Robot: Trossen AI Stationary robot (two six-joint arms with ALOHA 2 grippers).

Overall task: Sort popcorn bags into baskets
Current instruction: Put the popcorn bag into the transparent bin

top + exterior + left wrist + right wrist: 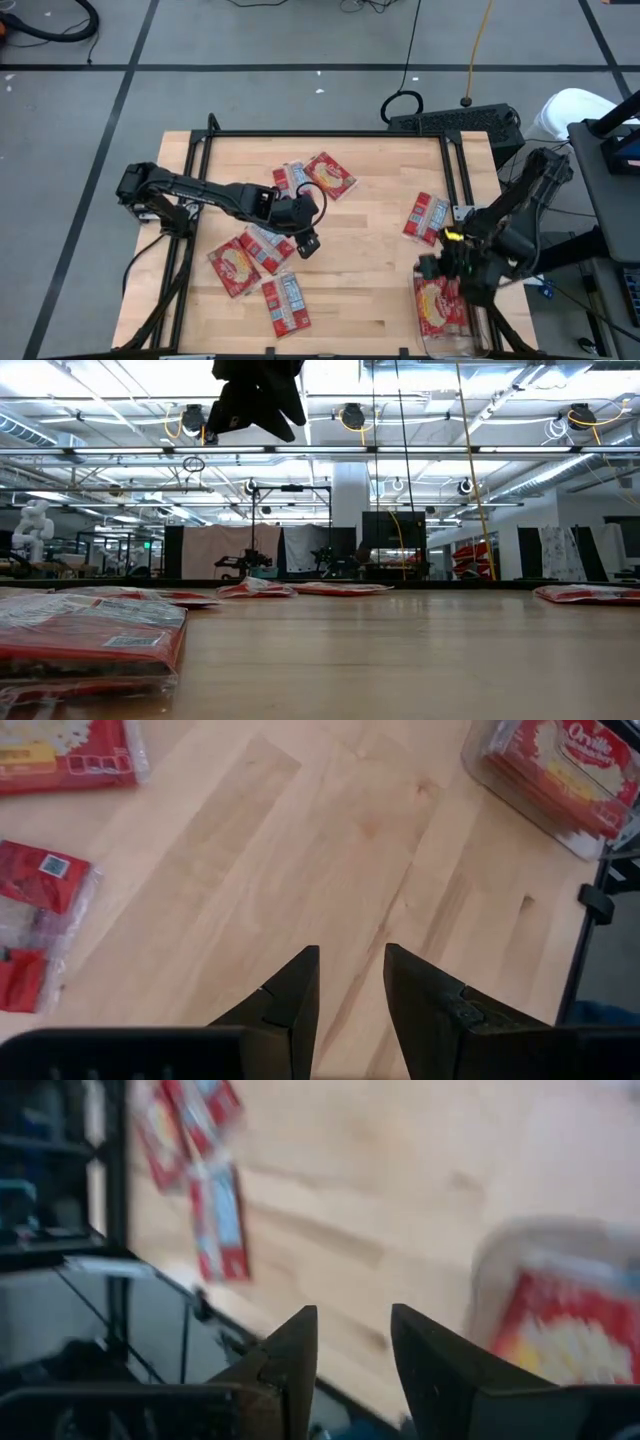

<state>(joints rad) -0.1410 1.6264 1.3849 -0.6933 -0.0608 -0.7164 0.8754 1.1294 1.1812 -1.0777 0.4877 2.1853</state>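
The pale wooden surface (360,240) is sitting inside a black metal frame on a grey floor marked with dark lines. Popcorn bags (265,250) are lying scattered over it: a cluster near the left arm, two overlapping toward the far edge (318,177), and one toward the right side. The clear basket (443,308) is resting at the near right corner of the surface with a bag lying inside it, popcorn picture up.

The left gripper (306,243) is hovering over the middle of the surface just beside the left cluster, its fingers (295,995) standing slightly apart and holding nothing. The right gripper (432,268) is hanging just above the basket's far end, fingers (292,1350) likewise parted and empty.

In the low view, a large workshop hall is stretching behind the surface, with ceiling lights, hanging cables and dark equipment racks.
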